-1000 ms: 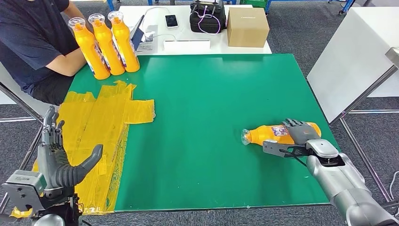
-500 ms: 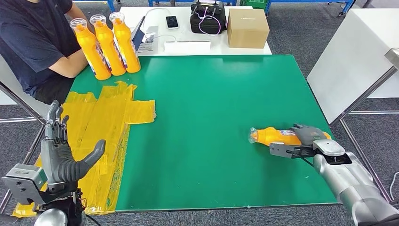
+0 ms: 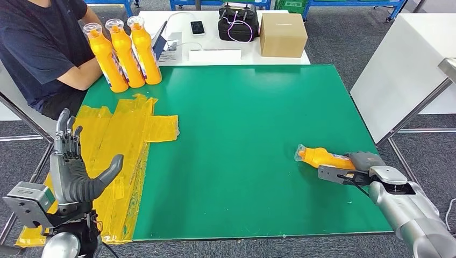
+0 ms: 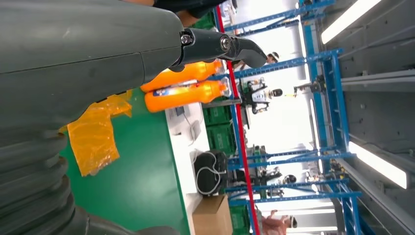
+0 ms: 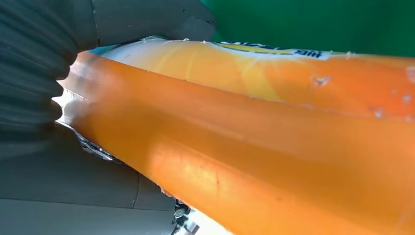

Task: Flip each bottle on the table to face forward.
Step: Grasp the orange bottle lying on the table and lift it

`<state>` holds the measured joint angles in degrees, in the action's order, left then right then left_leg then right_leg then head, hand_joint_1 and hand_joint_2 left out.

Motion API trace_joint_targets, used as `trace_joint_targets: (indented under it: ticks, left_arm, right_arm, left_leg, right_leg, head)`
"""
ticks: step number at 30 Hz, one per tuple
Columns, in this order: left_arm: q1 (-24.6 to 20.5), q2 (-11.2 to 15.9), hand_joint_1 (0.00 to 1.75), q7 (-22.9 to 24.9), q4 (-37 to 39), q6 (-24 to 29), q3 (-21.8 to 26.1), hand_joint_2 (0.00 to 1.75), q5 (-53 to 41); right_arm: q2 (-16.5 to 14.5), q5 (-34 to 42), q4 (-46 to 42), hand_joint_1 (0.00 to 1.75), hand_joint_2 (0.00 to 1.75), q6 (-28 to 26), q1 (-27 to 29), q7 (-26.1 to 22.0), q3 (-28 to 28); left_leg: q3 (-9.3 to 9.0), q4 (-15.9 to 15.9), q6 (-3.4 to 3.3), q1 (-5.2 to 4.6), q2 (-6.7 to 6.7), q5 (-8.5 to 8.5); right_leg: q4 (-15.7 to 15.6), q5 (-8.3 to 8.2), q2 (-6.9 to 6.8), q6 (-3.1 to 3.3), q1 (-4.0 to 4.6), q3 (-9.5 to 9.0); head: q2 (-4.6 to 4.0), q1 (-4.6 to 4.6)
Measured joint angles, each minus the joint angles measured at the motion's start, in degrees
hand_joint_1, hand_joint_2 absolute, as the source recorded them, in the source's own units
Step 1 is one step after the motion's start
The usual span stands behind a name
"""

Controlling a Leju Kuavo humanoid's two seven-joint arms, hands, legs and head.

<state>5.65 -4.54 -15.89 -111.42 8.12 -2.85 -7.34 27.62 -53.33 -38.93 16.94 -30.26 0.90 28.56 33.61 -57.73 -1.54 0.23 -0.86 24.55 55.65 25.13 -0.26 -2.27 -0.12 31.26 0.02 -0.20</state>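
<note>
The right hand (image 3: 359,163) grips the lying bottle (image 3: 322,157) around its body near the counter (image 3: 242,118) edge, the long axis pointing away from the hand, cap far from the idle, open left hand (image 3: 72,174).

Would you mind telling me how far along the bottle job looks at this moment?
Three upright bottles stand together at the green table's far left corner, so those look handled, though their label facing is hard to judge. In hand: the right hand grips the lying bottle near the right edge, its cap end pointing left. Left to do: standing that bottle upright. The left hand is open and holds nothing.
</note>
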Motion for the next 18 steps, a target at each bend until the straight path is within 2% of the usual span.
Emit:
trace_joint_targets:
  ticks: [3,6,9,11,13,18]
  left_arm:
    - [0.2,0.1,0.00,0.9,0.2,-1.0,-0.1,1.75,2.8]
    - [1.7,0.2,0.00,3.6,0.2,-5.5,0.0,1.75,12.3]
    - [3.4,0.2,0.00,6.7,0.2,-10.7,0.1,1.75,22.9]
    - [3.9,0.2,0.00,7.7,0.2,-12.3,0.0,1.75,27.0]
    - [4.1,0.2,0.00,7.5,0.2,-12.9,-0.5,1.75,28.1]
    - [2.7,0.2,0.00,4.7,0.2,-14.6,-5.2,1.75,24.5]
  right_arm:
    - [-1.3,4.3,-0.8,1.75,1.75,-0.8,0.8,0.0,-1.6]
    - [-4.1,11.5,-4.1,1.75,1.75,-3.6,2.3,0.6,-4.5]
    - [-8.9,24.2,-11.6,1.75,1.75,-4.4,4.4,2.0,-7.3]
    - [-12.4,33.5,-17.6,1.75,1.75,-4.5,6.1,2.9,-8.2]
    - [-15.2,39.4,-23.0,1.75,1.75,-5.0,7.6,3.7,-8.1]
    - [-20.5,45.2,-31.3,1.75,1.75,-7.6,6.3,4.9,-6.4]
  left_leg:
    - [0.00,0.0,0.00,0.02,0.04,-0.01]
    - [0.00,0.0,0.06,0.04,0.29,0.03]
    - [-0.05,0.0,0.25,0.11,0.95,0.17]
    - [0.01,0.1,0.28,0.13,1.16,0.08]
    - [0.30,0.0,0.29,0.15,0.86,-0.16]
    - [1.06,0.0,0.33,0.15,0.28,-0.52]
  right_leg:
    - [0.0,-0.02,0.02,0.00,0.04,-0.48]
    - [0.0,-0.07,0.17,0.01,0.09,-0.64]
    - [0.0,-0.18,0.81,0.17,0.20,-0.43]
    - [0.1,-0.23,1.00,0.25,0.22,-0.18]
    - [0.2,-0.23,0.75,0.25,0.21,0.09]
    - [0.4,-0.28,0.22,0.22,0.12,0.70]
  head:
    - [0.00,0.01]
    - [0.00,0.03]
    - [0.00,0.01]
    - [0.00,-0.04]
    - [0.00,-0.05]
    - [0.00,-0.02]
